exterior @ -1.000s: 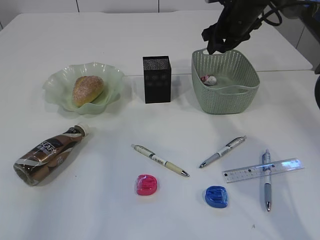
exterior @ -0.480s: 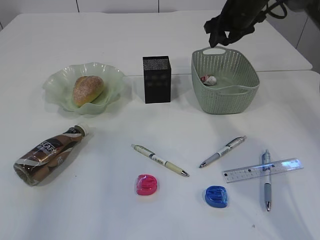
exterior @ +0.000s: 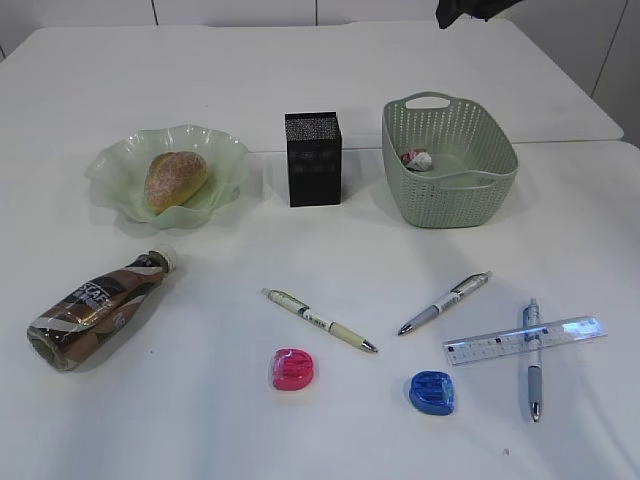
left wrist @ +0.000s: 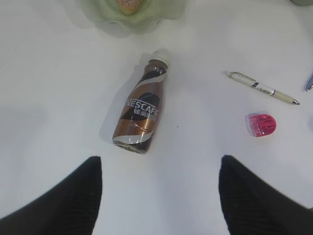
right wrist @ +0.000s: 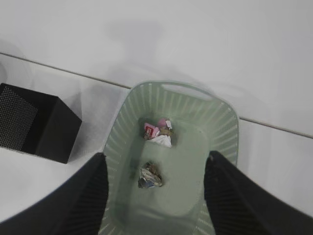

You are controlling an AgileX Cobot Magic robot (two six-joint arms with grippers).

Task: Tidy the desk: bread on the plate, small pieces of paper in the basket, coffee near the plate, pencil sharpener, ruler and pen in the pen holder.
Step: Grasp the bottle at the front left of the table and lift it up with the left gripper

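Observation:
The bread lies on the plate. The coffee lies on its side in front of it. My left gripper hangs open and empty above the desk, just short of the coffee. High over the basket my right gripper is open and empty; two crumpled papers lie inside. The pen holder stands between plate and basket. Three pens, the ruler, a pink sharpener and a blue sharpener lie at the front.
One pen lies across the ruler at the front right. A seam between two tabletops runs behind the basket. In the exterior view only a dark bit of the right arm shows at the top edge.
My right gripper has risen from the basket's far rim, up and almost out of the exterior view. Nothing on the desk has moved.

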